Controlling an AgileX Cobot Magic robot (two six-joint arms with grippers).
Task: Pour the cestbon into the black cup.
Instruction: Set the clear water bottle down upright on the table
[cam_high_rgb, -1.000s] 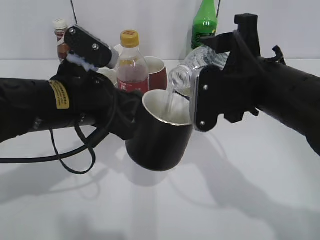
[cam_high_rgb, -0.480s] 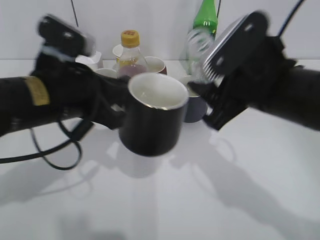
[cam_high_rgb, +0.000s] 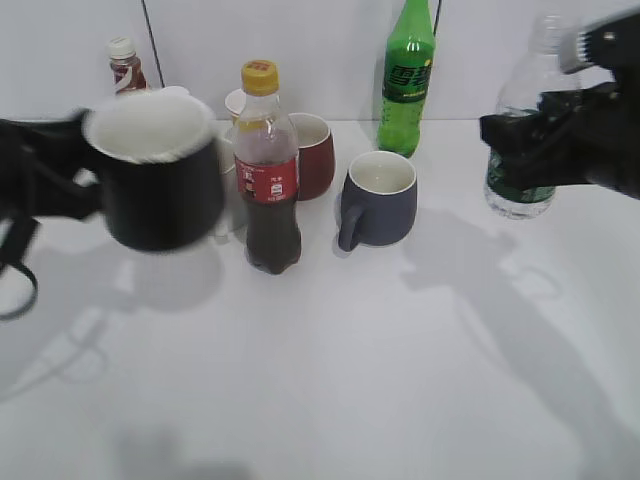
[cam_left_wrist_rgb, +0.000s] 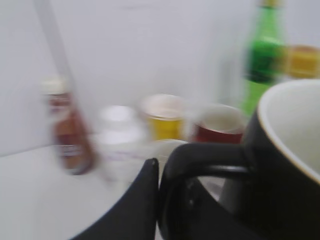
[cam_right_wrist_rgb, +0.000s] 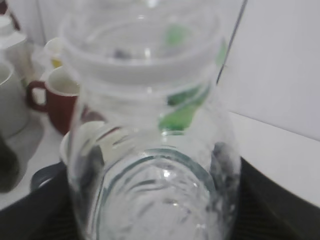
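The black cup (cam_high_rgb: 155, 180), glossy with a white inside, hangs upright above the table at the left of the exterior view. My left gripper (cam_left_wrist_rgb: 159, 172) is shut on its black loop handle (cam_left_wrist_rgb: 202, 160); the cup's rim fills the right of the left wrist view (cam_left_wrist_rgb: 290, 130). The cestbon (cam_high_rgb: 522, 130), a clear uncapped bottle with a dark green label, stands upright at the right in my right gripper (cam_high_rgb: 530, 135), which is shut on its body. Its open neck fills the right wrist view (cam_right_wrist_rgb: 150, 125). Bottle and cup are far apart.
On the table between them stand a yellow-capped red-label cola bottle (cam_high_rgb: 266, 170), a dark red mug (cam_high_rgb: 312, 155), a grey-blue mug (cam_high_rgb: 378, 200) and a tall green soda bottle (cam_high_rgb: 407, 75). A small brown bottle (cam_high_rgb: 125, 65) and pale cups stand at the back left.
A second ago the bottle was tilted and pouring into the cup at the centre. Both arms have since pulled apart: the cup moved left, the bottle went upright and moved right.
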